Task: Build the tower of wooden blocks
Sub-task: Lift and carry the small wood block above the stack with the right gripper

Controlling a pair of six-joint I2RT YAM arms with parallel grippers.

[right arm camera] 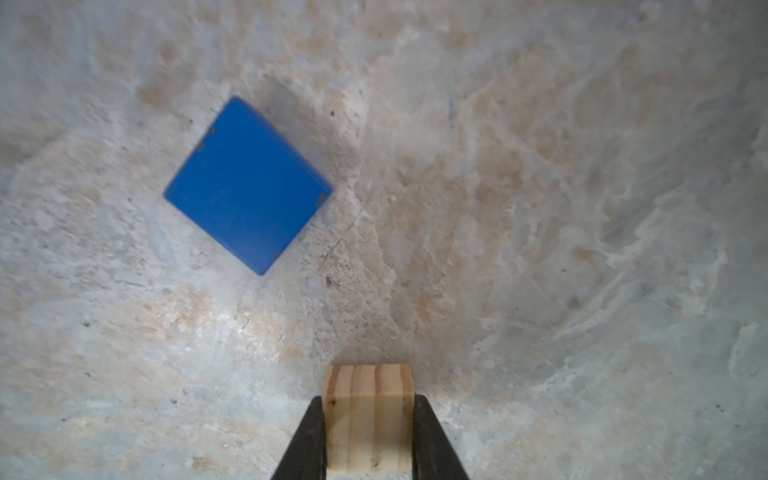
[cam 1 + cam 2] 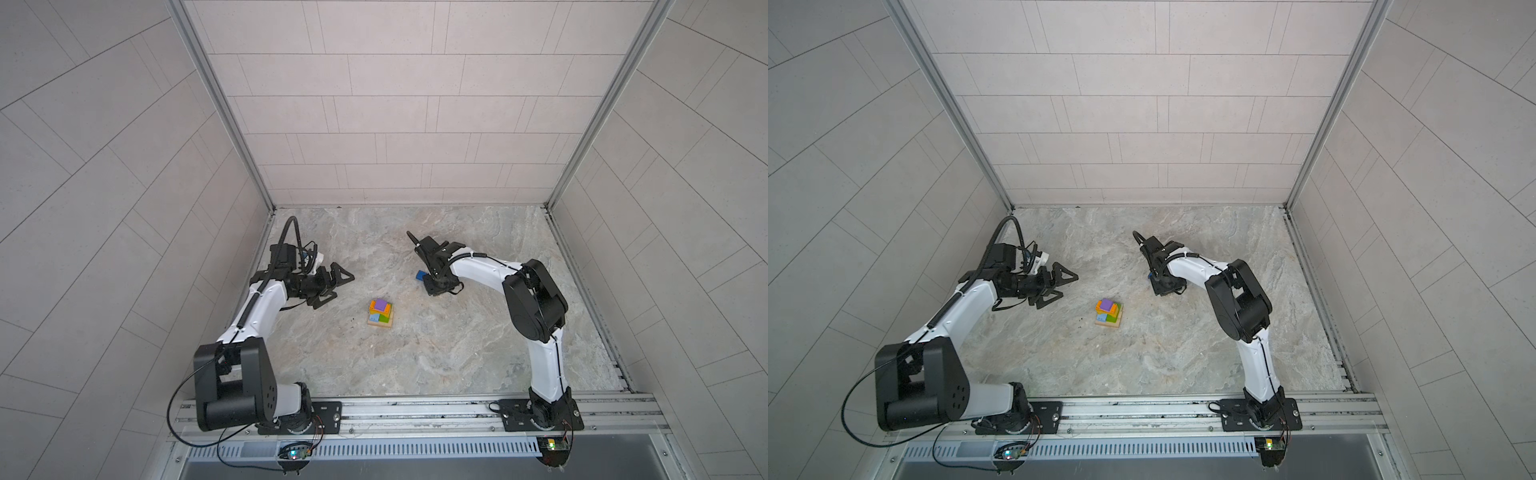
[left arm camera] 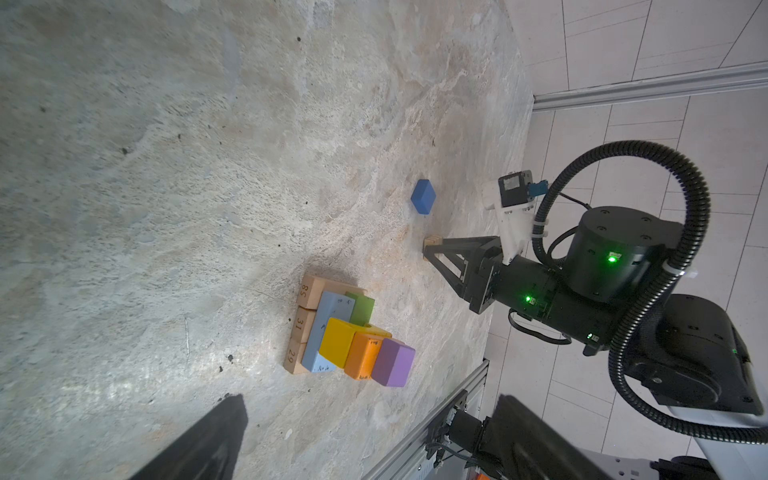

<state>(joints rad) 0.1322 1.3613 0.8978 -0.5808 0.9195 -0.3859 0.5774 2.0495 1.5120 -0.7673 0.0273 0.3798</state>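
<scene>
Right claw [image 1: 368, 401] clamps a tan block [image 1: 369, 428] at the tabletop [image 1: 540, 208], blue cube [image 1: 249, 185] nearby, left claw [image 2: 343, 286] spread wide, apart from the tower [image 2: 380, 312].

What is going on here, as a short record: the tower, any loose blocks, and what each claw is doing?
Tower: stands near the middle of the table, purple cube on top
Loose block: blue cube, on the table, apart from the tower
Right gripper: shut on a plain wood block, beside the blue cube
Left gripper: open, empty, left of the tower in both top views
Left to do: wood block and blue cube not yet on the tower
</scene>
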